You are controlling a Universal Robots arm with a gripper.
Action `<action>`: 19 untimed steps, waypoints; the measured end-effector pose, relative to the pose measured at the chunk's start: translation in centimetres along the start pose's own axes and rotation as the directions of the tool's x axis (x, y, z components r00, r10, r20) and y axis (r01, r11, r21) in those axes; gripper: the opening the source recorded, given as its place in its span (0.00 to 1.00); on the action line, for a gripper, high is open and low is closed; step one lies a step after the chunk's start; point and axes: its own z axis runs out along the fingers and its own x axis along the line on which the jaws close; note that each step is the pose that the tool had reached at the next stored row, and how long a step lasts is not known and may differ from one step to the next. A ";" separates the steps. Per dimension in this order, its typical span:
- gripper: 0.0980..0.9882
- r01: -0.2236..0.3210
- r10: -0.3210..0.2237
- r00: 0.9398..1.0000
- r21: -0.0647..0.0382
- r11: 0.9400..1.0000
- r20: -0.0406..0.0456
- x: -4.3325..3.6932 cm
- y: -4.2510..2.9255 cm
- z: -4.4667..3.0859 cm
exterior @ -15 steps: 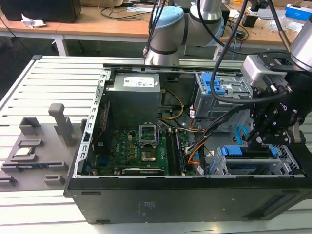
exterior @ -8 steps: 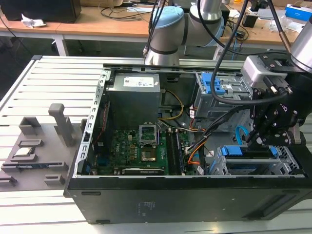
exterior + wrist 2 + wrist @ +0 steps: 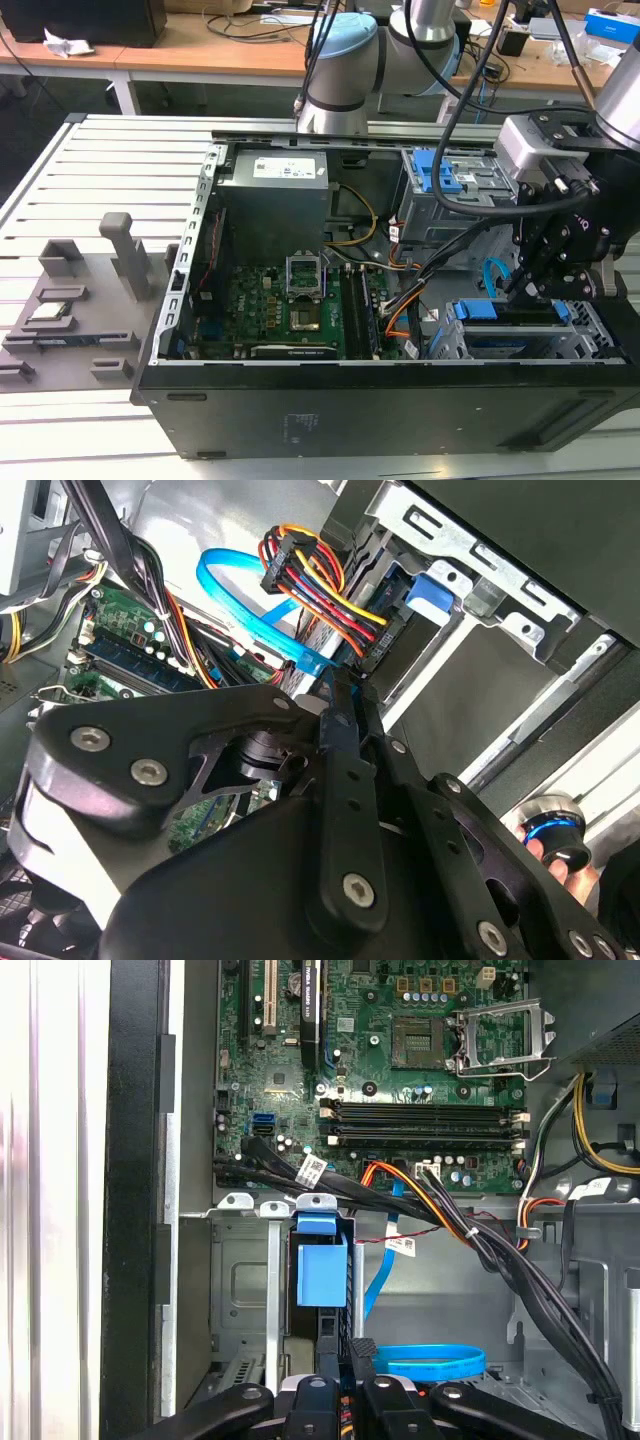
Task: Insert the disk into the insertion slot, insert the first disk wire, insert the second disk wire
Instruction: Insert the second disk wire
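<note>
The disk (image 3: 508, 313) in its blue carrier sits inside the insertion slot (image 3: 592, 335), the low silver cage at the case's front on the exterior view's right. My gripper (image 3: 528, 290) hangs right over the disk's rear end. In the second wrist view the black fingers (image 3: 338, 730) lie close together, tips at the end of a flat blue disk wire (image 3: 245, 605). A bundle of red, yellow and black wires (image 3: 320, 590) ends in a black plug at the disk (image 3: 437, 590). In the first wrist view my gripper (image 3: 350, 1348) is beside the blue carrier (image 3: 320, 1270) and the blue wire's loop (image 3: 432, 1361).
A taller grey cage with blue latch tabs (image 3: 450, 185) stands behind the gripper. The motherboard (image 3: 290, 310) and black cable bundles (image 3: 420, 1205) lie inside the open case. A hand holding a round black object (image 3: 558, 840) appears in the second wrist view. Grey fixtures (image 3: 70, 300) rest on the table.
</note>
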 end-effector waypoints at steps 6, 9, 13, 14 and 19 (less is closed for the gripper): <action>0.07 0.001 -0.001 1.000 0.000 1.000 0.020 0.00 0.01 -0.15; 0.07 0.001 -0.001 1.000 0.000 1.000 0.020 0.17 0.01 -0.15; 0.07 0.001 -0.001 1.000 0.000 1.000 0.021 0.32 0.00 -0.15; 0.07 0.001 -0.001 1.000 0.000 1.000 0.021 0.33 0.00 -0.14; 0.07 0.001 -0.001 1.000 0.000 1.000 0.026 0.35 0.00 0.01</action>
